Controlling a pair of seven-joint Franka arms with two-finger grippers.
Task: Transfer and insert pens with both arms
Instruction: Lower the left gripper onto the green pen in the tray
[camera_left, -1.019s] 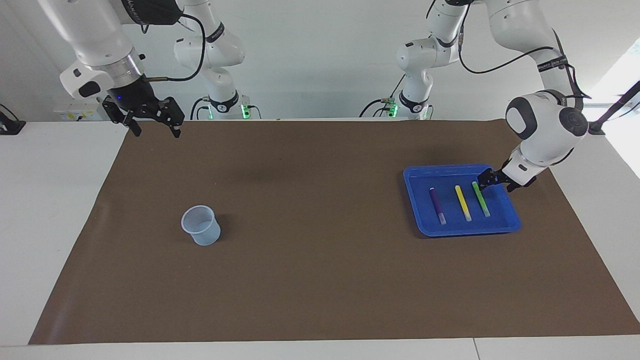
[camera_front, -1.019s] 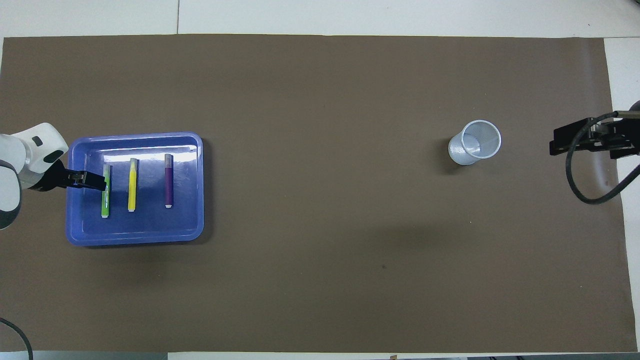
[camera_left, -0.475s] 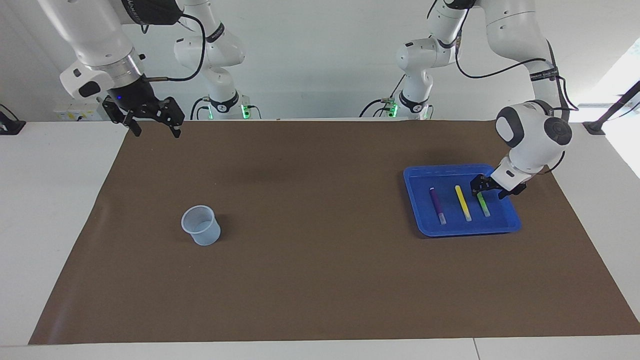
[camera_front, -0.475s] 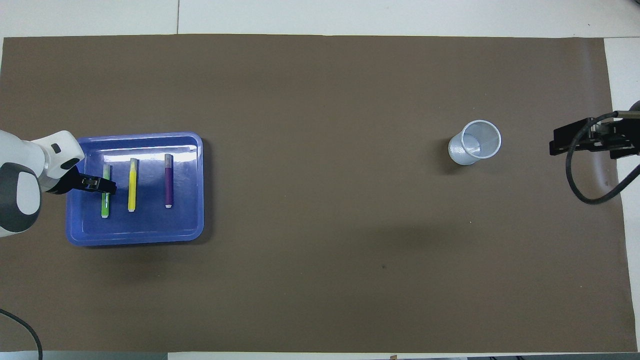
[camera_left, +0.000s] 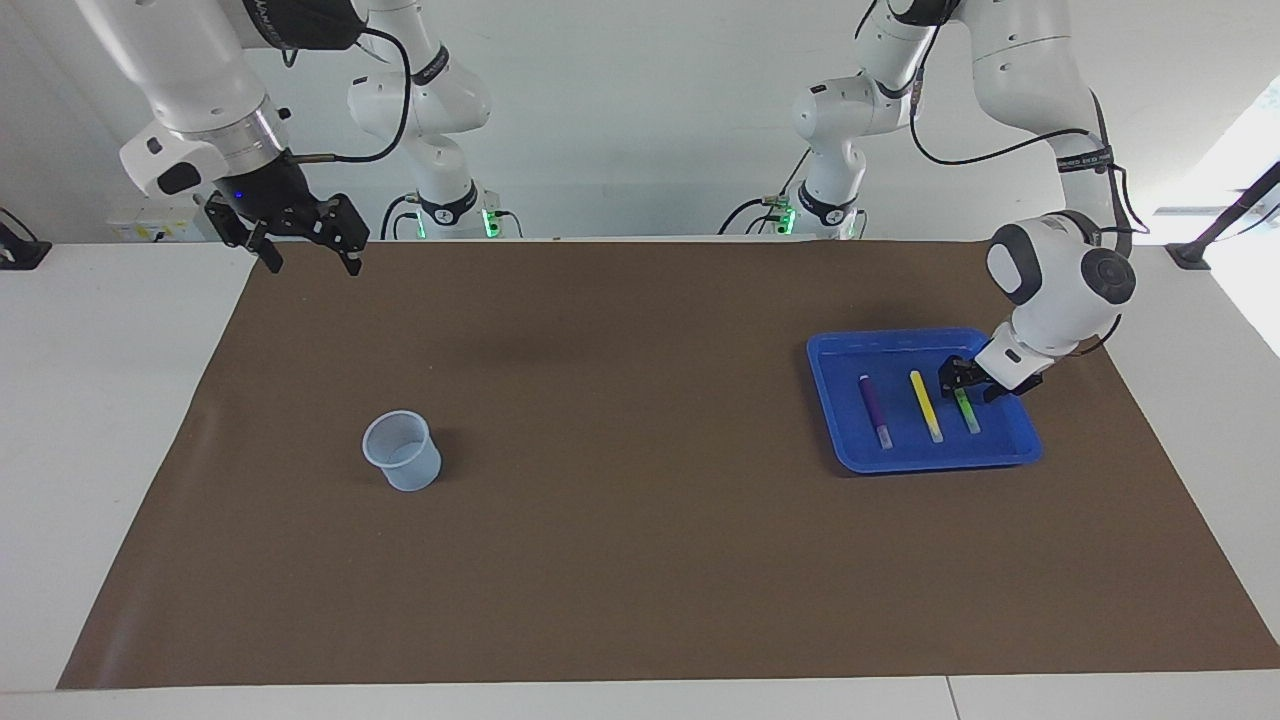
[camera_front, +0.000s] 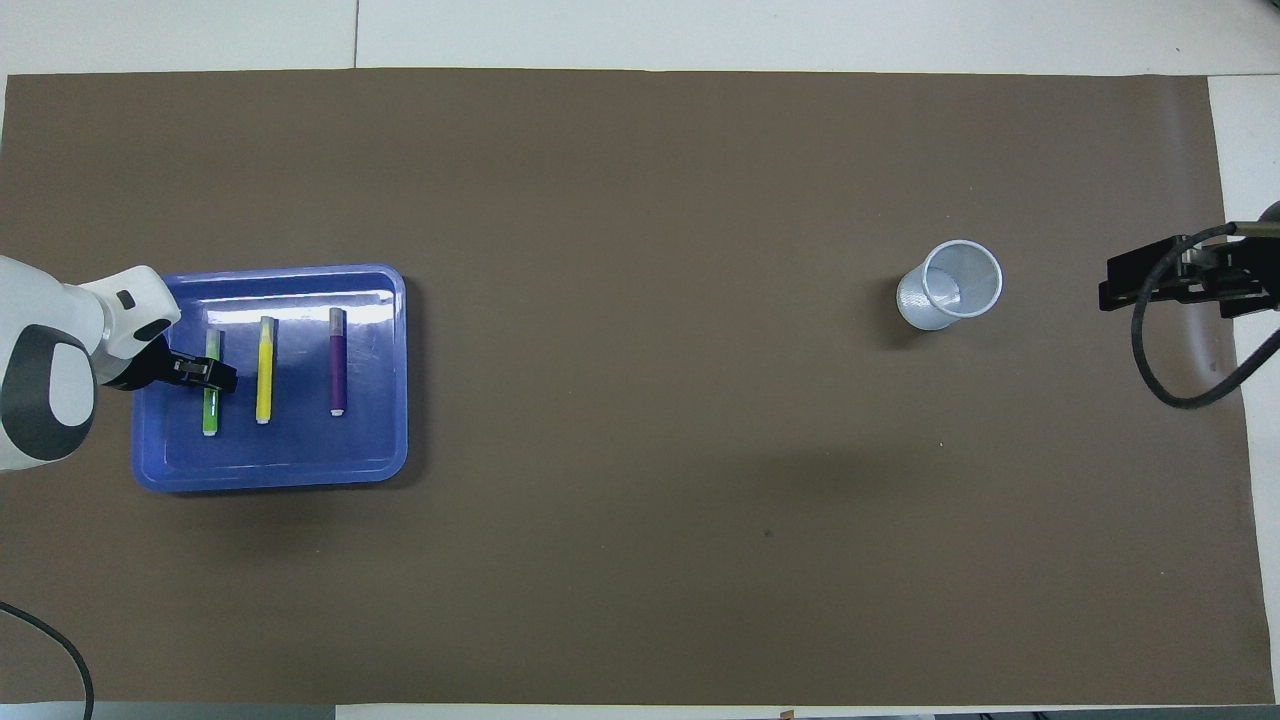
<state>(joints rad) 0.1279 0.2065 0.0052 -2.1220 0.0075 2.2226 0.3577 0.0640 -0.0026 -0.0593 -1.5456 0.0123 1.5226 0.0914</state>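
On the brown-covered desk (camera_left: 640, 560) the left pincer (camera_left: 962, 380), its grip unclear, sits low over the green pen (camera_left: 968, 410) in the blue tray (camera_left: 830, 400), and should close squarely across the barrel while the wide-open right pincer (camera_left: 305, 240) waits

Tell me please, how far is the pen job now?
Done: nothing; the cup holds no pen. In hand: the left end effector is down at the green pen in the tray. Left: purple pen, yellow pen. The right end effector waits, open.
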